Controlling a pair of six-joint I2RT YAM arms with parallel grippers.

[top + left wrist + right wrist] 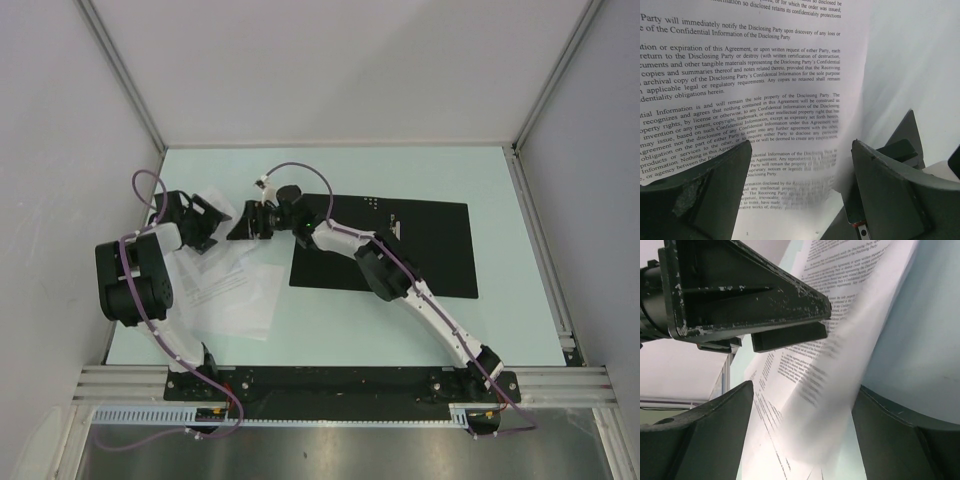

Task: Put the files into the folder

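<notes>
The files [236, 290] lie as loose white sheets on the table's left side, some printed with small black text. In the left wrist view a printed sheet [740, 75] fills the frame below my left gripper [801, 150], which is open, and the sheet's right edge curls up, blurred. My right gripper [804, 390] is open too, and a raised, blurred edge of a sheet [825, 390] stands between its fingers without being pinched. From above, both grippers [210, 225] [247, 222] meet over the far end of the sheets. The folder [400, 255] lies flat, black, right of centre.
The right arm [400, 285] stretches across the folder's far left corner. A black finger of the left gripper [750, 300] hangs close above the sheet in the right wrist view. Grey walls [330, 70] enclose the pale green table [520, 320] on three sides.
</notes>
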